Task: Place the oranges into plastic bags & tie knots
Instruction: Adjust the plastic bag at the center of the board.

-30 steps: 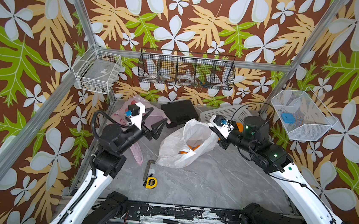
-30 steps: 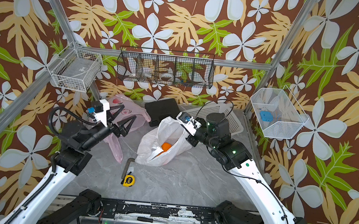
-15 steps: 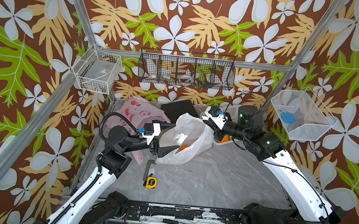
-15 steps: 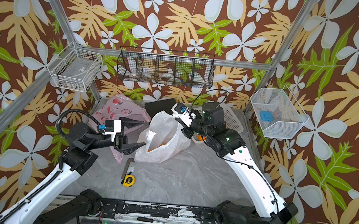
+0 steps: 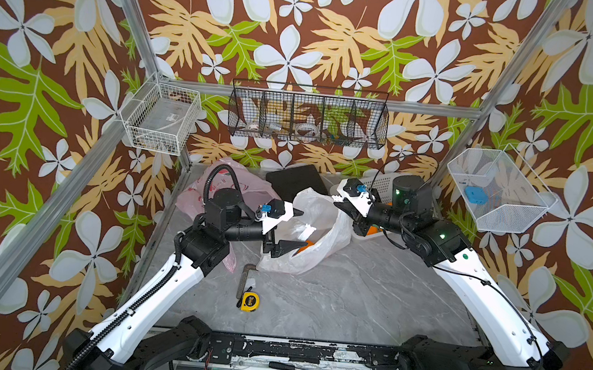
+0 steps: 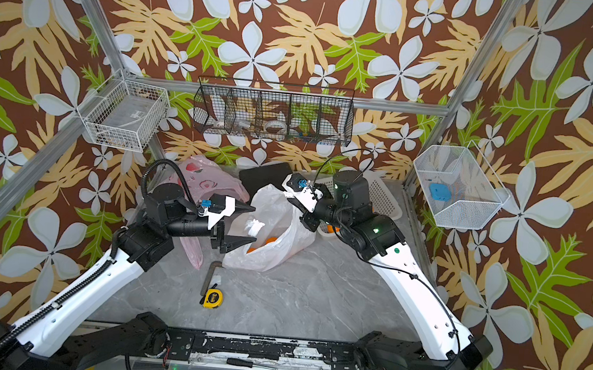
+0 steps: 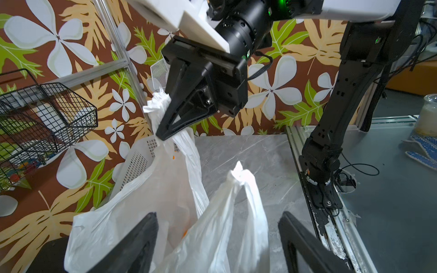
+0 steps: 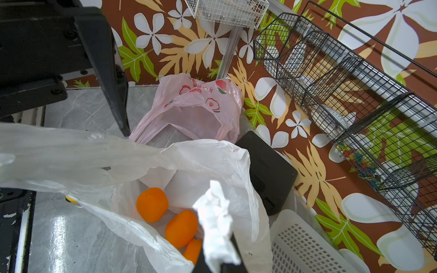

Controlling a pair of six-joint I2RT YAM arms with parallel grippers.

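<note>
Right fingers [image 7: 182,80] clamp one handle [image 7: 160,100] of the white bag [image 7: 142,201] aloft; left fingers [image 7: 142,236], apart before the free handle [image 7: 238,177], should pinch near its tip, leaving slack for knotting.

A thin white plastic bag [image 5: 325,210] blocks the middle. The grey stone counter [image 5: 369,302] is open right of the yellow tape measure [image 5: 250,301].

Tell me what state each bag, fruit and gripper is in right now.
white bag: open, untied, one handle pinched up.
pink bag: slack, open, looks empty.
oranges: three visible inside the white bag.
left gripper: open, at the white bag's mouth.
right gripper: shut on the white bag's handle.
</note>
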